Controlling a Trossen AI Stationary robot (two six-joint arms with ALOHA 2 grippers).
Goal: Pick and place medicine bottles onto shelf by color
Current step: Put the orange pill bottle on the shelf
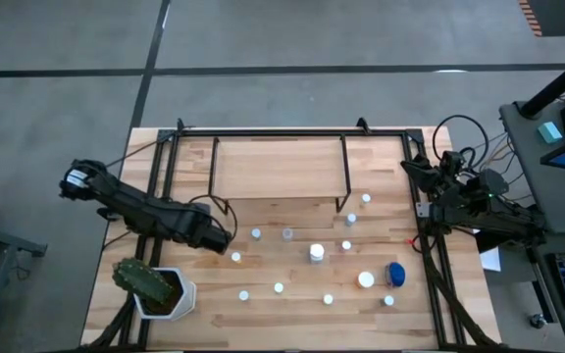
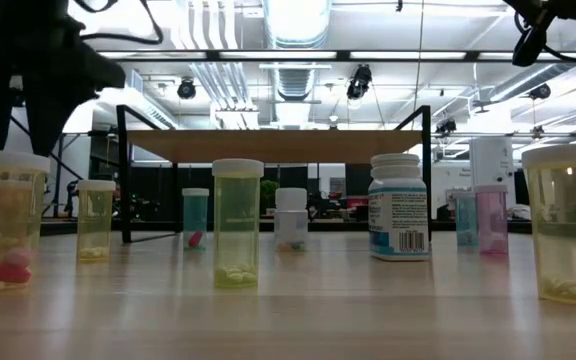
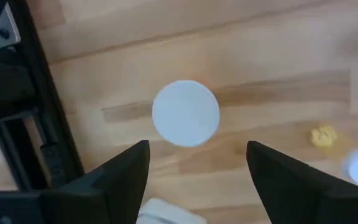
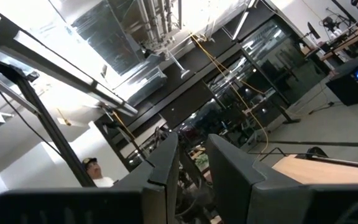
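Left hand [image 3: 197, 168] spread wide, empty, poised straight above a white-capped bottle [image 3: 185, 112] standing on the bench [image 3: 278, 56], cap between the two fingers. Same bottle at the bench's left-centre, just beside the hand tip. Other medicine bottles [image 1: 317, 253] scattered upright across the bench's near half, wider blue one [image 1: 396, 274] toward the right. Shelf [image 1: 281, 167] at the far side, bare. Right hand [image 4: 194, 165] parked at the right edge, tilted up, fingers near together, holding nothing.
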